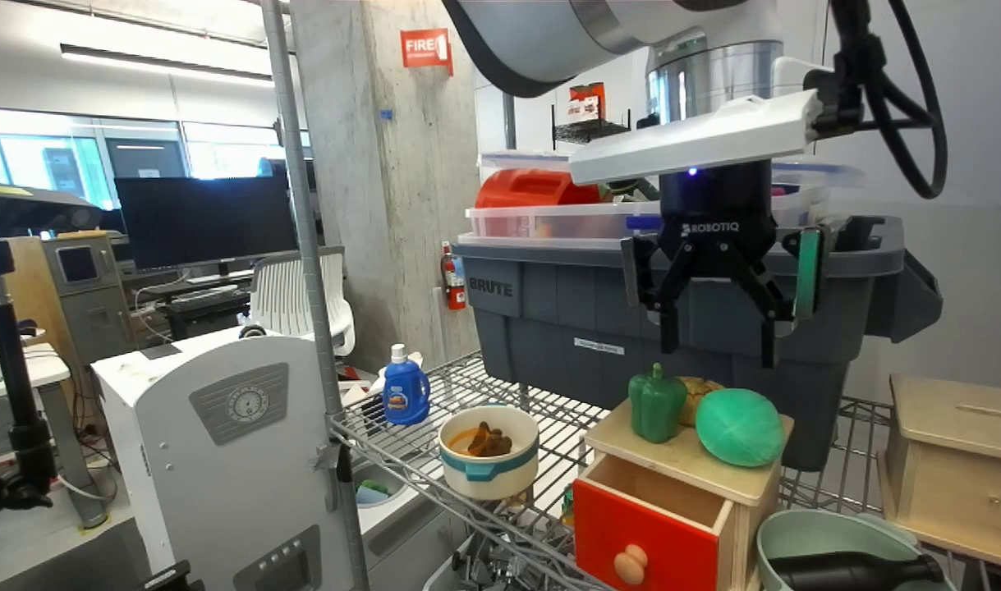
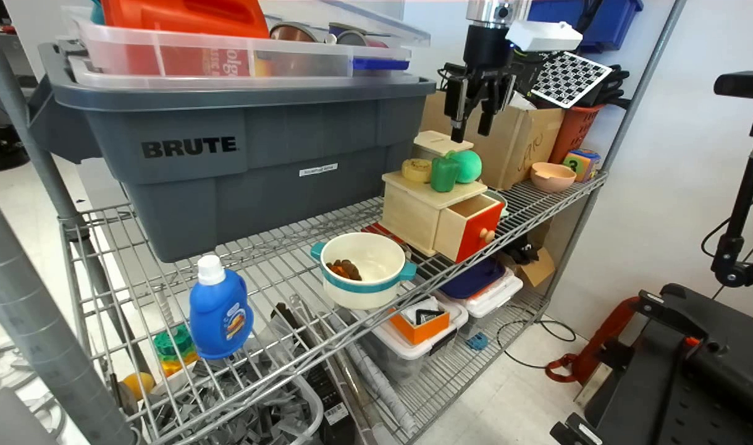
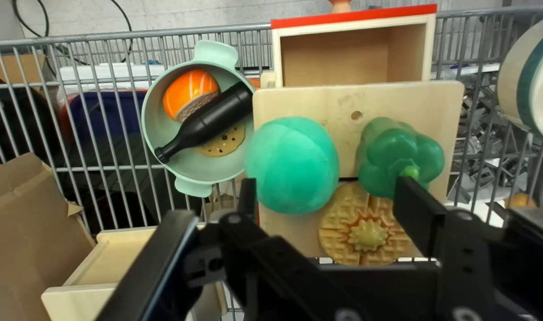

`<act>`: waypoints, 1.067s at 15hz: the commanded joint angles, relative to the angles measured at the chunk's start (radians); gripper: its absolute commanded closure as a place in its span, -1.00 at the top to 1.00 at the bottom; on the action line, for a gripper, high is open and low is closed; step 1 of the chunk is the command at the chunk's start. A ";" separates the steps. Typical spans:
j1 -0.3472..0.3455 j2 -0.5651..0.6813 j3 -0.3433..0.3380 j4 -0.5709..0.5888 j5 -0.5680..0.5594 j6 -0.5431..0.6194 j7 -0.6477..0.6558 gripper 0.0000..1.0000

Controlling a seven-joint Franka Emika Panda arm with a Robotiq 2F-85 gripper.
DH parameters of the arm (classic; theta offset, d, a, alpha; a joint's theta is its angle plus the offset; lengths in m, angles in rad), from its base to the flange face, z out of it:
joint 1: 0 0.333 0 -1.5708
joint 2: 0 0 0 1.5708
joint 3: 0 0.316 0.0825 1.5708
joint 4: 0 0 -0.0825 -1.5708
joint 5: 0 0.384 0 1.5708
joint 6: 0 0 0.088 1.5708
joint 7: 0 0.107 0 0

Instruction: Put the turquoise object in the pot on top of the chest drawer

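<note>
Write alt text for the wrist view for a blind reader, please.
Open gripper above a wooden chest topped by a rounded turquoise object, green bell pepper and waffle. Its red-fronted drawer stands open; a cream-and-teal pot is cut off at the right edge.

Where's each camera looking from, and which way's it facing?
An exterior view: sits near the chest drawer, looking toward the grey tote and concrete pillar; arm and end effector show.
An exterior view: sits near the blue bottle, looking over the pot at the chest drawer; end effector and arm's end show.
Wrist view: sits on the arm, looking down on the turquoise object and green pepper; the end effector shows.
Both exterior views share the pot, blue bottle and chest drawer.
</note>
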 commanded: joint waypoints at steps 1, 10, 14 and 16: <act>0.010 -0.083 0.022 -0.116 0.029 0.021 -0.027 1.00; 0.048 -0.232 0.045 -0.335 0.063 0.056 -0.002 1.00; 0.057 -0.279 0.051 -0.420 0.096 0.060 0.003 1.00; 0.069 -0.329 0.054 -0.503 0.101 0.079 0.008 1.00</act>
